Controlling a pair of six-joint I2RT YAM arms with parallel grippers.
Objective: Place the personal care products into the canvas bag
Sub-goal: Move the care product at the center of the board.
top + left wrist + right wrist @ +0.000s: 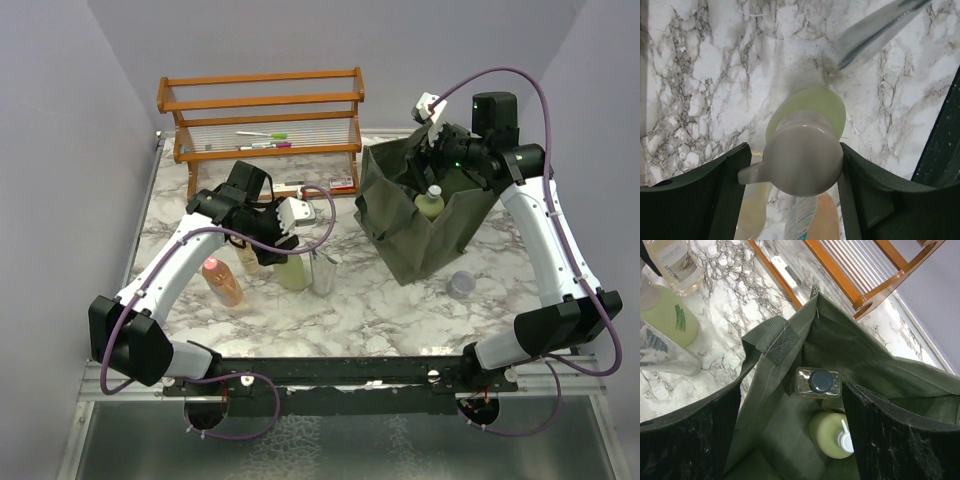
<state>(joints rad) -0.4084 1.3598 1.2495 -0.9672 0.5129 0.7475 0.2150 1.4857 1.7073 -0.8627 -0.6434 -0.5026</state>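
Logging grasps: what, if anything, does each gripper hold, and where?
Right gripper: nothing, open above the canvas bag. Left gripper: fingers flank the white pump head of the pale green bottle, but a closed grip cannot be told.

marble table [400, 300]: rack [262, 105] at the back, bag [410, 235] to the right with a jar [461, 284] near it, bottles [221, 281] and a tube [324, 273] standing left of centre

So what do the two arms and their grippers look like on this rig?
The left arm and right arm have white links between black joints, each trailing a looping purple cable. A green light glows near the right wrist. The left gripper and right gripper have broad black fingers.
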